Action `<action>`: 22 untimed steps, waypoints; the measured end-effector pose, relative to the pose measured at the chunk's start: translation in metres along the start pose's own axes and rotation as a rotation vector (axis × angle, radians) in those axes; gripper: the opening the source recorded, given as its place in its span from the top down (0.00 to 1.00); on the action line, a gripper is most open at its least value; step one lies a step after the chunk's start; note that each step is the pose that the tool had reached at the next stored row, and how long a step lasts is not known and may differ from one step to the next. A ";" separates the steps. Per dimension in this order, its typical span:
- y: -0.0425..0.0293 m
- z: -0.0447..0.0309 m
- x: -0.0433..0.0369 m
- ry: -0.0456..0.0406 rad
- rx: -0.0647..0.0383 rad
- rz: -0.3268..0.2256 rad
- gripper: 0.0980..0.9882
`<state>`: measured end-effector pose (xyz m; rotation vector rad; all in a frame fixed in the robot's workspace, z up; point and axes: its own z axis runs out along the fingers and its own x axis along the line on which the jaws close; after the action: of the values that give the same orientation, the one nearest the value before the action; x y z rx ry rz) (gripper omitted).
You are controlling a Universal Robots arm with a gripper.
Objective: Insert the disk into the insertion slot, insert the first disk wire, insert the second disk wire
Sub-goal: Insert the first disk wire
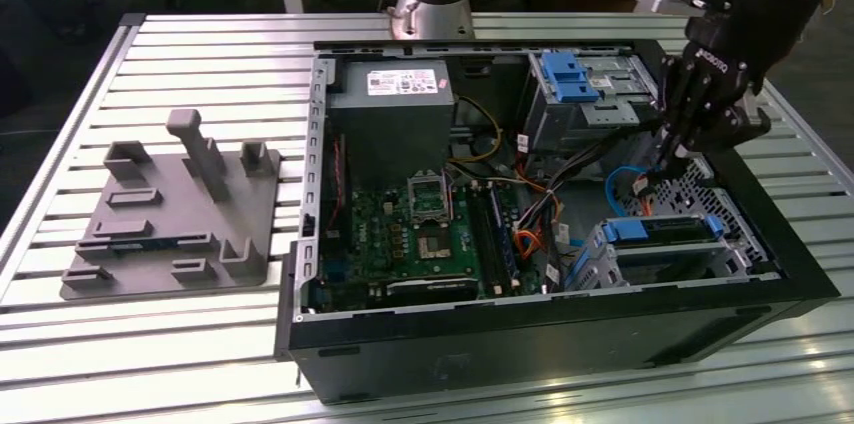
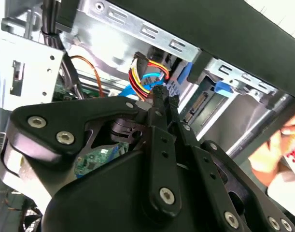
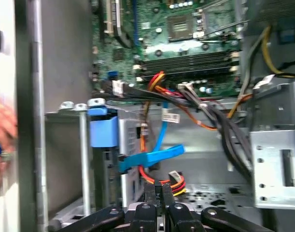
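Disk [image 1: 657, 229] is sitting in the insertion slot [image 1: 597, 262], in the corner of the PC case [image 1: 534, 344] toward the exterior view's right, w/ its blue carrier showing on top. So step 1 looks done, and I judge we're on the first disk wire.

End effector [image 1: 654, 170] is down inside the case, near the slot but apart from the disk. In the first wrist view it's pressed together and seems to pinch the plug end of the red-yellow wire bundle [image 3: 175, 181] (the plug itself is hidden, so that's my read, not a cert). The blue flat cable [image 3: 154, 155] lies betw. the tips and the carrier and isn't held. I can't tell if anything's plugged into the disk's rear edge.

Seating this wire calls for squaring the plug to the disk's rear port, w/ little side room and w/o snagging the blue cable. The case rests on the slatted counter [image 1: 174, 344].
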<state>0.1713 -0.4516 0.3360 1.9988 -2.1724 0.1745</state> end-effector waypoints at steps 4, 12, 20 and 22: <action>-0.0005 0.0009 0.0062 -0.0147 -0.001 -0.001 0.93; -0.0021 0.0041 0.0250 -0.0230 -0.002 -0.001 0.93; -0.0038 0.0080 0.0420 -0.0479 -0.004 -0.004 0.93; -0.0038 0.0082 0.0428 -0.0477 -0.003 -0.010 0.93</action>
<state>0.1714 -0.4953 0.3370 2.0318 -2.1899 0.1236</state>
